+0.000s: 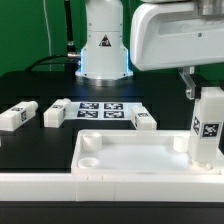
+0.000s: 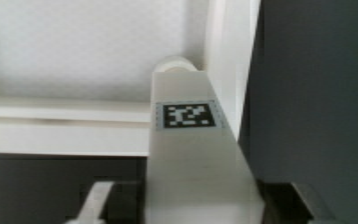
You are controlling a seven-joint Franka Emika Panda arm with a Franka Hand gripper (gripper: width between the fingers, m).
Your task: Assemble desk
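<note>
Gripper [image 2: 194,203] partly closed and clamped on a leg [image 1: 207,128], holding the white block upright by its upper end, tag facing outward. Directly below the gripper, the leg's foot meets the corner of the desk top [image 1: 120,155]; whether it is seated is unclear. Farther out lie a second leg [image 1: 145,120], the marker board [image 1: 100,108], a third leg [image 1: 55,113] and a fourth leg [image 1: 13,116].

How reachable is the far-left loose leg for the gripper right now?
Probably not yet: the gripper looks shut on the upright leg beside the desk top corner. The far-left leg lies in the open on the table, with nothing over it.
</note>
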